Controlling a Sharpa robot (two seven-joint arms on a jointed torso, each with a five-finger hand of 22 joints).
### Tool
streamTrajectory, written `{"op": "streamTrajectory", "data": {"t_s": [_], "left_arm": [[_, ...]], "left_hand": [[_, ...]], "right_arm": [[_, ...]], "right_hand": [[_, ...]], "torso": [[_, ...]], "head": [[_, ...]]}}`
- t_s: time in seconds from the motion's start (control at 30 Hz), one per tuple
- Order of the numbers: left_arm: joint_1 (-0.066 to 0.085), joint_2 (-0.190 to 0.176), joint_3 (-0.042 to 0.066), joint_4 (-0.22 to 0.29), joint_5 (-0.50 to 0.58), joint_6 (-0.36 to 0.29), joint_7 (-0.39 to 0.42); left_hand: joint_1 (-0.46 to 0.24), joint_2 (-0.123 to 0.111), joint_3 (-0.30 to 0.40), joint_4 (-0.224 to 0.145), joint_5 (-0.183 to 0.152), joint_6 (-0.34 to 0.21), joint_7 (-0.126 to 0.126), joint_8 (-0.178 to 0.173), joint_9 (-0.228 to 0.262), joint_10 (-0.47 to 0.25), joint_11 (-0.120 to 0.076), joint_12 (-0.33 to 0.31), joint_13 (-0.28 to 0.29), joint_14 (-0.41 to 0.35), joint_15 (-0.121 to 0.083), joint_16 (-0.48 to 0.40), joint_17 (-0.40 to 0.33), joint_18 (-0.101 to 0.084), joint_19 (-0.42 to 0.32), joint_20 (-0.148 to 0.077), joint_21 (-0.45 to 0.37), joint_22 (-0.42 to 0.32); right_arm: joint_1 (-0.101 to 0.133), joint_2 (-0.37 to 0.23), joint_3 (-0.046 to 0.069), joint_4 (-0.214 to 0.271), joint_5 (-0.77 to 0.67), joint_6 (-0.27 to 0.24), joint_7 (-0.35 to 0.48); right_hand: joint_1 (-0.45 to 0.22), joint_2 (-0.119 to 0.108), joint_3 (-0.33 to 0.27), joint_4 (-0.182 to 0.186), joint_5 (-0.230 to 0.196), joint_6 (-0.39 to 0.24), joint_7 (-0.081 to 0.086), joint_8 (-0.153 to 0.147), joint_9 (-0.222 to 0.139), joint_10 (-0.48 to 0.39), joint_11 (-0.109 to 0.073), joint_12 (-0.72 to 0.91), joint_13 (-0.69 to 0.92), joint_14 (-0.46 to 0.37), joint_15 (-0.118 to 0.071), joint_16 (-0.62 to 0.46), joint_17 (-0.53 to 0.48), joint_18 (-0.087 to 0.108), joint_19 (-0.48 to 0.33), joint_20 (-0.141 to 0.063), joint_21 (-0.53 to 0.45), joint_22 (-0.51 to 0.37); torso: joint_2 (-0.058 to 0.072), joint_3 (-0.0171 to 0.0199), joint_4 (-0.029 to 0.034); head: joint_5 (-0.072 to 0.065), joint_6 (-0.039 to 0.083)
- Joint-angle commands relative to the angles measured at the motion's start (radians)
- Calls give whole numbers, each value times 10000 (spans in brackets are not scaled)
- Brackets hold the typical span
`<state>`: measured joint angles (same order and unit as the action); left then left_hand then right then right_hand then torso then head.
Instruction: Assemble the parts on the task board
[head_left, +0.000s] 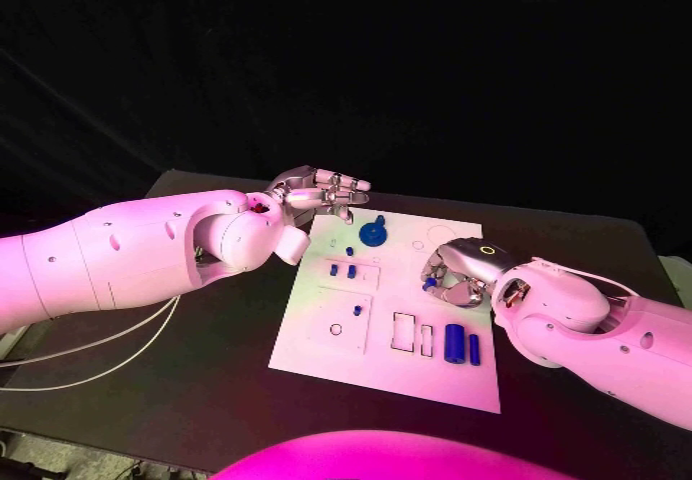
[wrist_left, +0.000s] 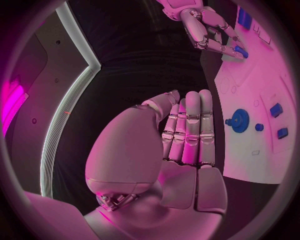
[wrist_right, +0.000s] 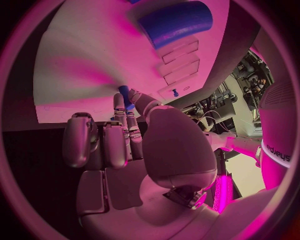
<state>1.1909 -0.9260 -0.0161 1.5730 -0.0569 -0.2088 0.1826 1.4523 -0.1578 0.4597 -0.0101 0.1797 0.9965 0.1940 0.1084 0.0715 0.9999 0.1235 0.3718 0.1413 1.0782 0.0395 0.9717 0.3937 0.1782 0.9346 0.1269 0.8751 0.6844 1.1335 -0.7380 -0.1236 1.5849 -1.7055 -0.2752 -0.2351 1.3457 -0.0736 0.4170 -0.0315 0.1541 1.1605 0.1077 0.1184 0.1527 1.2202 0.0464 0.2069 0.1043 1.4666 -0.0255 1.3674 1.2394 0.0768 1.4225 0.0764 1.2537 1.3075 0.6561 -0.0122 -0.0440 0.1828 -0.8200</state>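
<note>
We judge the work under way — our right hand (head_left: 459, 272) pinches a small blue part (head_left: 430, 285) over the task board's (head_left: 325, 350) right half. Our left hand (head_left: 320, 192) hovers empty, fingers straight, off its far-left corner. Cylinders (head_left: 454, 343) near the right edge still lie loose — the gear (head_left: 374, 234) looks seated.

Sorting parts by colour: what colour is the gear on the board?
Blue; the gear shows best in the left wrist view.

We see strong magenta light over everything, brightest on the task board (head_left: 378, 345) and the white arms, while the room behind the black table (head_left: 173, 400) stays dark. Both wrist views bend straight edges into curves near their rims, and a near blue part (wrist_right: 176, 22) is blurred.
</note>
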Motion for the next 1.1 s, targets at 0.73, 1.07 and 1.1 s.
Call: {"op": "streamTrajectory", "data": {"t_s": [0.73, 1.07, 1.1], "left_arm": [[5, 135, 5, -88, 19, 252, -16], [6, 273, 5, -101, 19, 265, -18], [6, 285, 5, -102, 19, 264, -18]], "left_hand": [[-86, 46, -1, -32, 6, -69, 2, 40, 10, -46, 1, 46, 10, -12, 22, 18, -11, 65, -17, 18, 36, 16], [-86, 46, -1, -32, 6, -69, 2, 40, 10, -46, 1, 46, 10, -12, 22, 18, -11, 65, -17, 18, 36, 16], [-86, 46, -1, -32, 6, -69, 2, 40, 10, -46, 1, 46, 10, -12, 22, 18, -11, 65, -17, 18, 36, 16]], "right_arm": [[555, -723, 188, 2647, 13, -1104, -163], [144, 639, 125, 2402, 84, -1089, 131], [87, 745, 113, 2332, 84, -1078, 157]], "right_hand": [[31, 21, 197, -67, -68, 7, 98, -3, 146, 63, 49, -220, -9, 441, -1, 13, -38, -88, 55, 32, -23, 1252], [25, 17, 210, -69, -55, 1, 103, -8, 147, 62, 52, -235, -11, 439, 2, 9, -47, -80, 38, 35, -60, 1238], [25, 17, 210, -69, -55, 1, 103, -8, 147, 62, 52, -235, -11, 439, 2, 9, -47, -80, 38, 35, -60, 1238]], "torso": [[-8, -1, -6], [11, -22, 18], [10, -23, 16]], "head": [[96, 60], [258, 12], [277, 1]]}}
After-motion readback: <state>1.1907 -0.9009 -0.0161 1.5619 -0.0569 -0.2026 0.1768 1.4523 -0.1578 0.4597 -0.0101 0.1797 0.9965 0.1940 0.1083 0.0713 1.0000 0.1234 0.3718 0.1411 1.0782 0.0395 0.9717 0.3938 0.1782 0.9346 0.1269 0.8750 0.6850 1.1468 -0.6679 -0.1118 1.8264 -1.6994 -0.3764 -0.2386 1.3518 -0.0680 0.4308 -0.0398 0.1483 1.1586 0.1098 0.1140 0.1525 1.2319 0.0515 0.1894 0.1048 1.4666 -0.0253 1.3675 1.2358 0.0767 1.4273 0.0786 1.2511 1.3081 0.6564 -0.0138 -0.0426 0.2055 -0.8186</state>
